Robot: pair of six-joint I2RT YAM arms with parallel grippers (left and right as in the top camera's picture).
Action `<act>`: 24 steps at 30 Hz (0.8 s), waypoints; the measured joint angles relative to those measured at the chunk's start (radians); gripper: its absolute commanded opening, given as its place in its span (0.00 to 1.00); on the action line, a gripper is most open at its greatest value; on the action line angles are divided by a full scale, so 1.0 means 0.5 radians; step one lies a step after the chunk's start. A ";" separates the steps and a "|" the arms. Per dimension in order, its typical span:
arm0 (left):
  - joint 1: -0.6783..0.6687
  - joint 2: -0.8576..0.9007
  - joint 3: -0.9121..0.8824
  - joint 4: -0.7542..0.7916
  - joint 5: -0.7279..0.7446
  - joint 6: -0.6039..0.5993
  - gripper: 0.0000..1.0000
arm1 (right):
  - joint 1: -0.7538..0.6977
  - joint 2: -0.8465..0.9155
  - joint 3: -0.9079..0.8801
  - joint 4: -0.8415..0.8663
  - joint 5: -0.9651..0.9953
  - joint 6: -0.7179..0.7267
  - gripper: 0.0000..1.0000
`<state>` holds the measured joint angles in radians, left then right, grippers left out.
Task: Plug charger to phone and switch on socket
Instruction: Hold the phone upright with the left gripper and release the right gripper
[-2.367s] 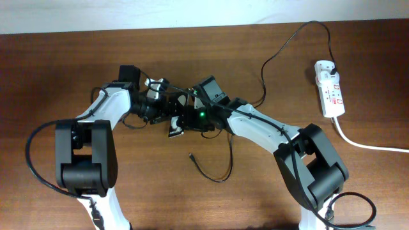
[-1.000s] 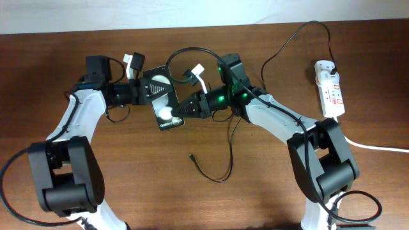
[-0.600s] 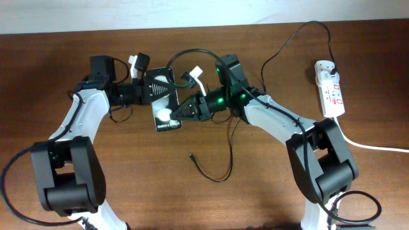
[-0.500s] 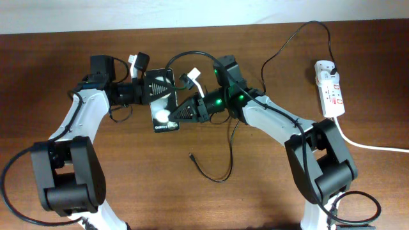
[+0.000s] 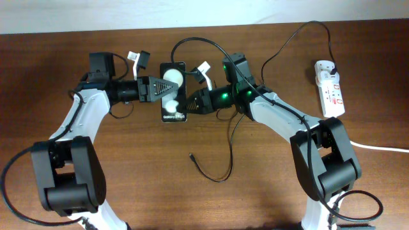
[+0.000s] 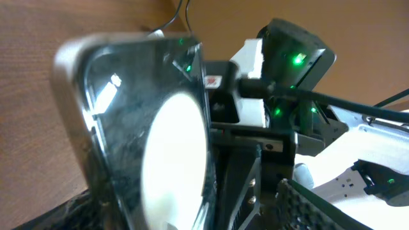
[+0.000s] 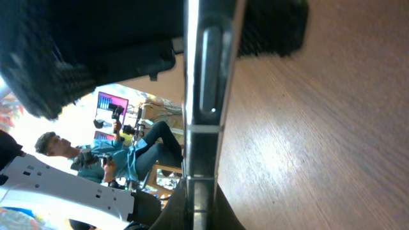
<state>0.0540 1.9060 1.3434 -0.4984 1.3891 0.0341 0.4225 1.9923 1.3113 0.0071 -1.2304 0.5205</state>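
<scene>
The left hand (image 5: 151,89) is open at the phone (image 5: 172,96), which sits just past its fingertips. The right hand (image 5: 190,102) straddles the opposite edge, its grip closed. The phone is seemingly being positioned; next comes fetching the charger (image 5: 191,155) tip, well apart from both hands on the table (image 5: 128,185). The phone's white lettering is unreadable.
</scene>
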 measured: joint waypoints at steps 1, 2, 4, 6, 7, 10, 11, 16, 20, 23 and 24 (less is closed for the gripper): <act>0.006 0.000 0.000 0.014 0.004 0.001 0.71 | 0.005 0.000 0.000 -0.028 0.003 -0.005 0.04; 0.006 0.000 0.000 0.023 0.027 0.004 0.69 | 0.015 0.000 0.000 -0.050 0.008 -0.016 0.04; 0.005 0.000 0.000 0.027 0.091 0.007 0.66 | 0.033 0.000 0.000 -0.050 0.007 -0.030 0.04; 0.009 0.000 0.000 0.027 0.156 0.007 0.61 | 0.041 0.000 0.001 -0.043 0.007 -0.054 0.04; 0.009 0.000 0.000 0.026 0.156 0.008 0.61 | 0.041 0.000 0.001 -0.043 0.005 -0.060 0.04; 0.009 0.000 0.000 0.020 0.153 0.007 0.59 | 0.041 0.000 0.001 -0.042 0.018 -0.073 0.04; 0.009 0.000 0.000 0.021 0.153 0.007 0.59 | 0.041 0.000 0.001 -0.042 0.025 -0.076 0.04; 0.009 0.000 0.000 -0.009 0.153 0.007 0.59 | 0.041 0.000 0.001 0.005 0.053 -0.062 0.04; -0.031 0.000 0.000 -0.018 0.144 0.007 0.56 | 0.036 -0.001 0.001 0.036 0.066 -0.052 0.04; -0.034 0.000 0.000 -0.018 0.138 0.008 0.47 | 0.021 -0.004 0.001 0.041 0.032 -0.011 0.04; -0.039 0.000 0.000 -0.019 0.138 0.013 0.42 | 0.008 -0.004 0.001 0.041 -0.009 0.001 0.04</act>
<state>0.0345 1.9060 1.3434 -0.5079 1.4582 0.0406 0.4267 1.9903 1.3117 0.0277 -1.2350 0.5209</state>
